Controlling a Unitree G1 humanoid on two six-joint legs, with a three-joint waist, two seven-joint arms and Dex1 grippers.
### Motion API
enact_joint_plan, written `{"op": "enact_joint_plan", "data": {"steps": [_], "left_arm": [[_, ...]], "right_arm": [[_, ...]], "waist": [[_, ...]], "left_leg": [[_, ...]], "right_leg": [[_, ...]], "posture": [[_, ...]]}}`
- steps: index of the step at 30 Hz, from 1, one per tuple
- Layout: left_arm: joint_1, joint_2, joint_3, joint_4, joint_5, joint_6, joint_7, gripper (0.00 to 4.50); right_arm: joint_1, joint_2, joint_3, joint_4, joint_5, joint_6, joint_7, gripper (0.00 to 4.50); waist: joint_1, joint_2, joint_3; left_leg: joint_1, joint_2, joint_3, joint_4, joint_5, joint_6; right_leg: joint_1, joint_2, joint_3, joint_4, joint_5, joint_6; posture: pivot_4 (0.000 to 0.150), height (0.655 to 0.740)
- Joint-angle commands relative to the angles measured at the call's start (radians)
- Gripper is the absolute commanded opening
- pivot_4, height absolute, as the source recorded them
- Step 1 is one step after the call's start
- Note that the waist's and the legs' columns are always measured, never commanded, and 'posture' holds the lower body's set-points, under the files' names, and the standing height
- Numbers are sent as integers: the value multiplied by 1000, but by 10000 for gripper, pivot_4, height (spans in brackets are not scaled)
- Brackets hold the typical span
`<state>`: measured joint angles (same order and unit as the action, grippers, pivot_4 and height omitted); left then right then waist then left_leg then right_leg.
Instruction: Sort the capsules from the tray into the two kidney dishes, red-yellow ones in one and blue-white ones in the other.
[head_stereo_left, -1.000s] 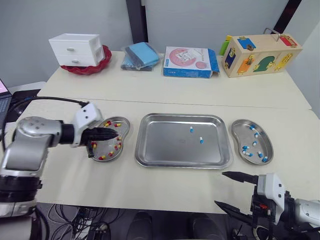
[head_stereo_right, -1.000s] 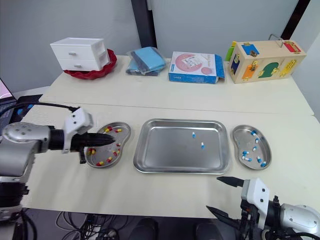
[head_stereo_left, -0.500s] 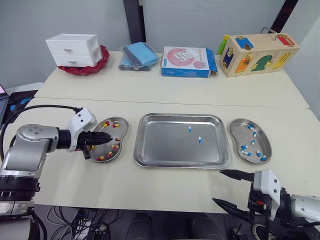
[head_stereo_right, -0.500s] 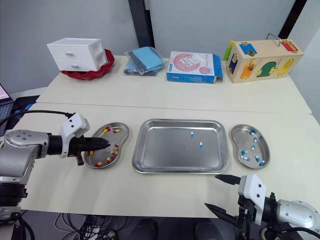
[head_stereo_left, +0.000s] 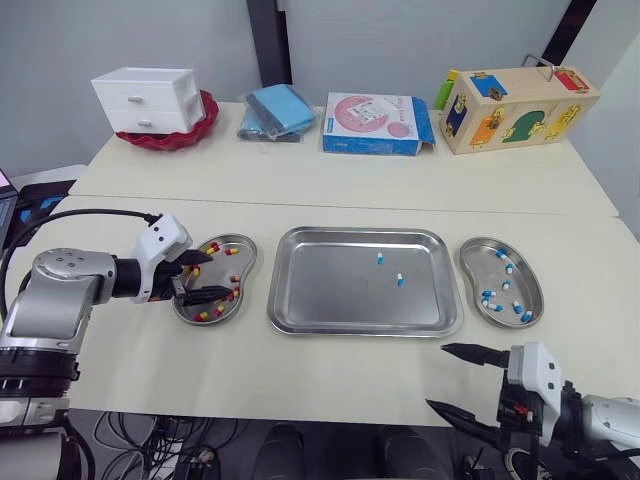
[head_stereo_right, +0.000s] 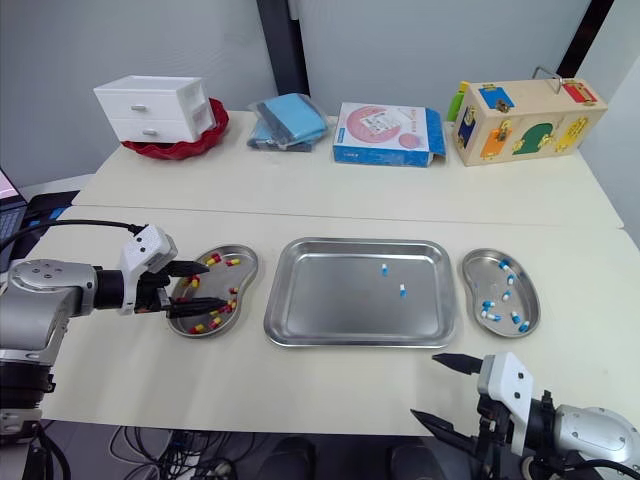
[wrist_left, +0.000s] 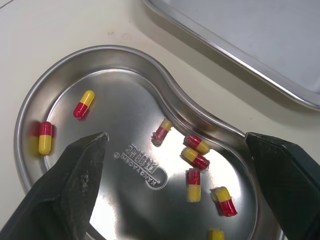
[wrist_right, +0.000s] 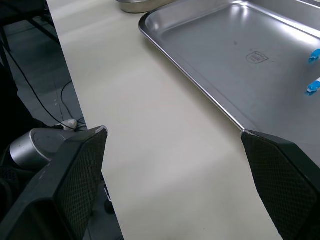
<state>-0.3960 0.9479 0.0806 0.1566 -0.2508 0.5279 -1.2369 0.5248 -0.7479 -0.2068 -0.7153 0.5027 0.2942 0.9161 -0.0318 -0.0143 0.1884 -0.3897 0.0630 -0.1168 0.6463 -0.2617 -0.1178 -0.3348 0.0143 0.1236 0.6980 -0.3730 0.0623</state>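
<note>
Over the red-yellow kidney dish (wrist_left: 131, 107), left jaws gape.

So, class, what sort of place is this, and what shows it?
Likely a robot test lab, not a clinic: a rectangular steel tray, a colourful wooden latch box and white plastic drawers.
</note>
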Motion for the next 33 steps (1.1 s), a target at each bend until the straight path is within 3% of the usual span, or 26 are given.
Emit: {"op": "enact_joint_plan", "data": {"steps": [1, 8, 12, 22, 33], "left_arm": [[41, 64, 92, -48, -56, 46, -14, 44525], [265, 169, 261, -35, -61, 23, 1, 44525], [426, 175, 402, -10, -51, 5, 31, 44525], [626, 141, 553, 6, -45, -61, 80, 44525], [649, 119, 557, -39, -72, -42, 100, 44525]], "right_arm": [[4, -36, -115, -39, 72, 43, 7, 45000], [-28, -172, -352, 87, 221, 247, 64, 45000], [-36, -226, -413, 236, 173, 262, 129, 45000], [-167, -304, -343, 639, -11, 93, 274, 45000], [-221, -299, -320, 731, -63, 40, 317, 45000]], "waist": [[0, 0, 0], [-8, 0, 0], [-7, -1, 1], [-6, -2, 1], [-11, -1, 2]], "left_leg": [[0, 0, 0, 0, 0, 0], [2, 1, 2, -1, 0, 0], [1, 0, 3, -1, 0, 0], [2, 1, 4, -2, 0, 0], [2, 1, 5, -3, 0, 0]], "right_leg": [[0, 0, 0, 0, 0, 0], [0, 0, 2, 0, 0, 0], [-1, 0, 2, -1, 0, 0], [-1, -1, 3, -1, 0, 0], [-2, -1, 3, -1, 0, 0]], "posture": [[1500, 7400], [1500, 7400], [1500, 7400], [1500, 7400], [1500, 7400]]}}
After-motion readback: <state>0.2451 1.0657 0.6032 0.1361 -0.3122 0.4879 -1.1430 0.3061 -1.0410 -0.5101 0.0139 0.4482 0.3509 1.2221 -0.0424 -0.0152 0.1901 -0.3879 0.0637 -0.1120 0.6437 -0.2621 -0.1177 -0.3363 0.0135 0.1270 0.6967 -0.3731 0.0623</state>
